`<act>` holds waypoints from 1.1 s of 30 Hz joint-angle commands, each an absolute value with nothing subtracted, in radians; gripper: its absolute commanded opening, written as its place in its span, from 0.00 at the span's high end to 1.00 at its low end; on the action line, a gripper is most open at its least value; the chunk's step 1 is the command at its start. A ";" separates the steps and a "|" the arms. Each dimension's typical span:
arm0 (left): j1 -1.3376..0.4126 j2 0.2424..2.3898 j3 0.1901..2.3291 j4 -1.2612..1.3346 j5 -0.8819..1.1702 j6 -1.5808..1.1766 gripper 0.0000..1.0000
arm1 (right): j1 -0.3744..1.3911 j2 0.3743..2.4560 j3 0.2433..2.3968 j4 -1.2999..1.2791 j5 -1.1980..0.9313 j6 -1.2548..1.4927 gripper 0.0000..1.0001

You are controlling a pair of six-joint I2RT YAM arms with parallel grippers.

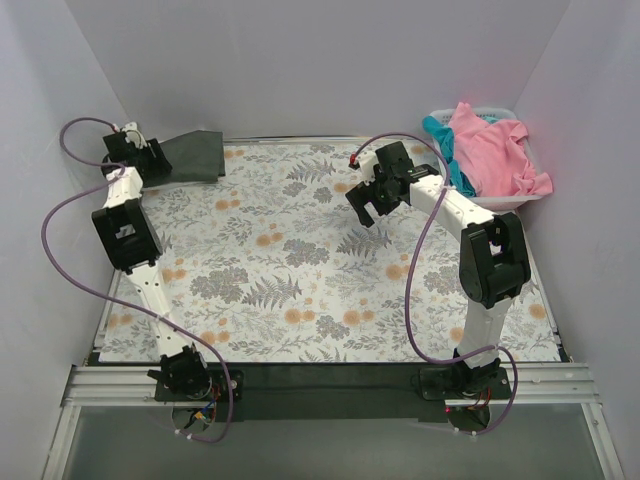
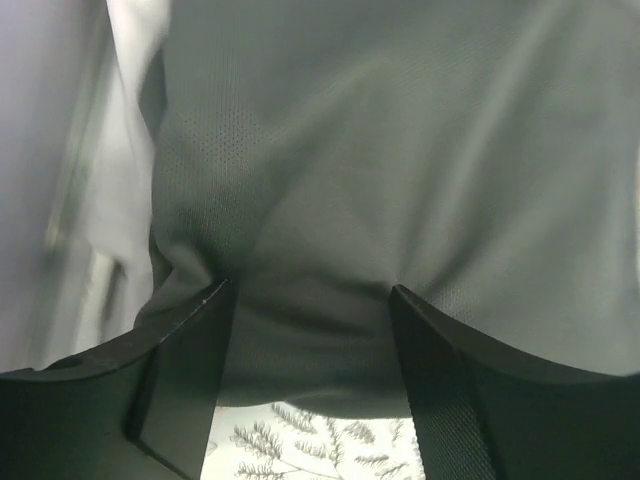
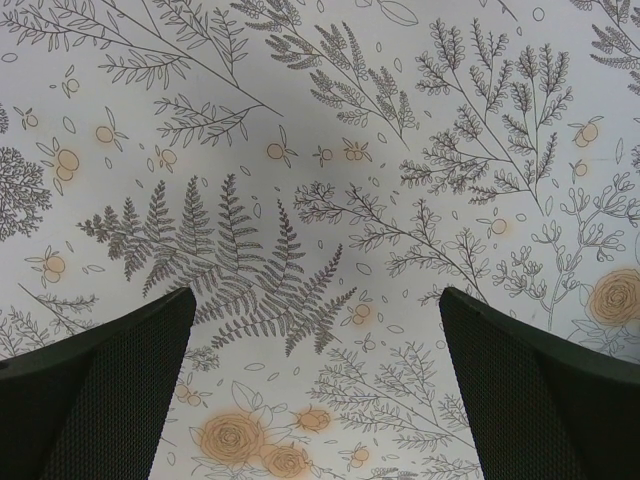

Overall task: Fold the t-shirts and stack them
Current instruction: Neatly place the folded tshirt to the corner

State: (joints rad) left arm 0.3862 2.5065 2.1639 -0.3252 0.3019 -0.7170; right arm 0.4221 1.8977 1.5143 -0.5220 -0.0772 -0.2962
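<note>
Floral table cloth (image 1: 300, 270), pale walls (image 1: 330, 60); left tool (image 2: 310, 295) spread against charcoal t-shirt (image 2: 400, 150); right tool (image 3: 317, 292) spread above cloth.

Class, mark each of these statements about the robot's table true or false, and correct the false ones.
1. The right hand is open over the floral-patterned table cloth and holds nothing. True.
2. The pink cloth t-shirt is spread flat in the middle of the table cloth. False: it is heaped in the white plastic basket at the far right.
3. The dark charcoal grey cloth t-shirt lies at the far left corner, by the left hand. True.
4. The teal cloth t-shirt hangs from the right hand. False: it is in the basket, beside the pink one.
</note>
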 commanded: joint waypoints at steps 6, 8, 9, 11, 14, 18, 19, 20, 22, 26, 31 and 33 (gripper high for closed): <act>0.400 2.356 1.931 -0.397 0.290 -0.621 0.33 | 0.428 1.868 1.537 -0.523 -0.061 -0.321 0.02; 0.406 2.333 1.922 -0.411 0.336 -0.614 0.32 | 0.426 1.867 1.537 -0.523 -0.063 -0.325 0.02; 0.417 2.312 1.924 -0.414 0.351 -0.615 0.31 | 0.426 1.865 1.536 -0.525 -0.063 -0.325 0.02; 0.423 2.296 1.960 -0.442 0.386 -0.612 0.20 | 0.428 1.861 1.540 -0.526 -0.064 -0.334 0.02; 0.434 2.246 2.034 -0.474 0.448 -0.598 0.18 | 0.426 1.842 1.539 -0.526 -0.063 -0.351 0.02; 0.431 2.210 2.211 -0.598 0.497 -0.584 0.02 | 0.414 1.807 1.520 -0.528 -0.066 -0.365 0.02; 0.428 2.220 2.259 -0.636 0.491 -0.595 0.02 | 0.405 1.799 1.517 -0.526 -0.067 -0.364 0.02; 0.425 2.223 2.348 -0.716 0.486 -0.597 0.02 | 0.397 1.783 1.514 -0.525 -0.072 -0.365 0.02; 0.404 2.201 2.379 -0.777 0.439 -0.588 0.02 | 0.376 1.766 1.513 -0.526 -0.084 -0.365 0.02; 0.319 2.084 2.257 -0.844 0.361 -0.508 0.02 | 0.334 1.712 1.513 -0.526 -0.115 -0.362 0.02; 0.117 1.971 2.035 -0.890 0.336 -0.483 0.02 | 0.272 1.648 1.500 -0.523 -0.121 -0.350 0.02; 0.050 1.932 1.964 -0.874 0.340 -0.540 0.02 | 0.252 1.632 1.488 -0.525 -0.120 -0.344 0.02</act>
State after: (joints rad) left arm 0.1364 1.9656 2.0621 -0.7864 0.3481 -0.5236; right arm 0.2771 1.6867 1.5066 -0.5289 -0.1043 -0.3508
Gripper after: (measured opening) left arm 0.982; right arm 0.985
